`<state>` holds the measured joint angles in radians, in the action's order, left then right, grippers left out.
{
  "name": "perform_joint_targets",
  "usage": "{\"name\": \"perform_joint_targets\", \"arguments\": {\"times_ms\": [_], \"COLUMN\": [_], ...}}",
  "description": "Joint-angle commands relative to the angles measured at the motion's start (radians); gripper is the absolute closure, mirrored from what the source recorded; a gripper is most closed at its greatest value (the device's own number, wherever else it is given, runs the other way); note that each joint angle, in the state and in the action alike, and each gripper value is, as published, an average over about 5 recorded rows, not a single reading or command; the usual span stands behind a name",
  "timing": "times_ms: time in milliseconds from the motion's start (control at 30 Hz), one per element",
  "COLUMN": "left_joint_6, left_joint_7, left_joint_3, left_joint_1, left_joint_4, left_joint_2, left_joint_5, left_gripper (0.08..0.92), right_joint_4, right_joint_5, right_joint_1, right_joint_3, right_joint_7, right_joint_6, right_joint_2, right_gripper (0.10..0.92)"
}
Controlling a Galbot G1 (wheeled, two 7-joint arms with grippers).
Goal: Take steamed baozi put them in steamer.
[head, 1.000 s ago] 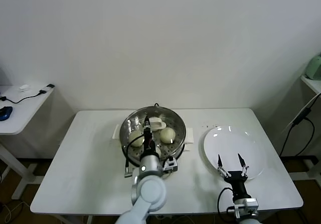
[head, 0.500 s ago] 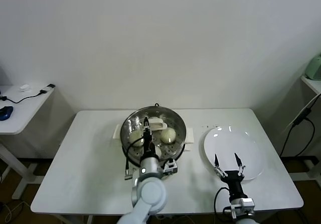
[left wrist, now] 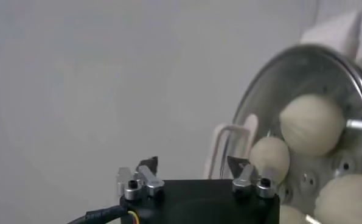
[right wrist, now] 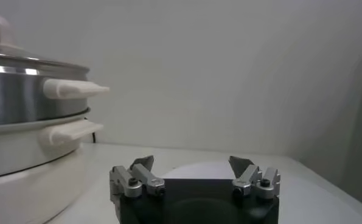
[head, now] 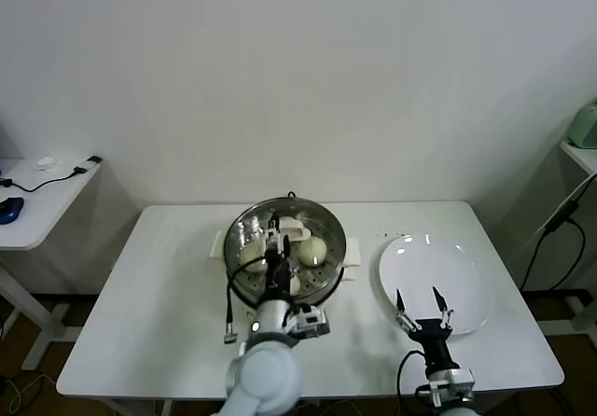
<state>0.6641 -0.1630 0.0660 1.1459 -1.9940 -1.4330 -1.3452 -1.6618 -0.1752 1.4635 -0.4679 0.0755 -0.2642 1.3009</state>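
Note:
The steamer (head: 326, 222), a shiny steel pot on a white base, stands mid-table. It holds several cream-white baozi: one at the left (head: 250, 254), one at the right (head: 312, 248), one near the front rim (head: 295, 284). In the left wrist view they lie in the steamer (left wrist: 272, 91) as round buns (left wrist: 311, 123), (left wrist: 269, 157). My left gripper (head: 272, 241) (left wrist: 191, 164) is open and empty, over the steamer's near side. My right gripper (head: 417, 301) (right wrist: 191, 162) is open and empty, over the front edge of the white plate (head: 457, 267).
The white plate (right wrist: 187, 171) carries nothing. The steamer's side handles (right wrist: 71, 89) stick out toward the plate. The white table (head: 159, 295) is bare on its left. A side table (head: 37, 201) with cables stands far left.
My left arm has moved only a little and is still over the steamer. My right gripper has slid slightly back and to the left over the plate's edge.

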Motion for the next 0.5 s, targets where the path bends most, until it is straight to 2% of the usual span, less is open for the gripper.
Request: {"name": "perform_joint_targets", "arguments": {"times_ms": [33,133,233,367,500], "left_joint_6": [-0.369,-0.501,-0.577,-0.609,-0.649], "left_joint_7": [0.293,0.387,0.399,0.371,0.310], "left_joint_3": [-0.202,-0.344,-0.533,-0.747,-0.827], "left_joint_1": [0.135,0.185,0.240,0.299,0.358], "left_joint_4": [-0.204,-0.223,-0.224,-0.148,-0.050], "left_joint_2": [0.065,0.070,0.064,0.103,0.166], "left_joint_5": [0.773,1.059,1.359,1.675,1.751], "left_gripper": [0.244,0.193,0.179,0.177,0.177], "right_joint_4": [-0.009,-0.006,-0.008,0.000,0.014], "right_joint_5": [-0.042,-0.043,-0.044,-0.051,-0.069], "right_joint_1": [0.014,0.019,0.026,0.026,0.019], "right_joint_3": [0.015,0.019,0.014,0.002,-0.021], "right_joint_7": [0.020,0.012,0.007,0.022,0.024], "right_joint_6": [-0.029,-0.070,-0.092,-0.096,-0.092], "right_joint_2": [-0.037,-0.045,-0.042,-0.036,-0.029], "right_gripper": [0.203,0.202,0.203,0.203,0.202]}}
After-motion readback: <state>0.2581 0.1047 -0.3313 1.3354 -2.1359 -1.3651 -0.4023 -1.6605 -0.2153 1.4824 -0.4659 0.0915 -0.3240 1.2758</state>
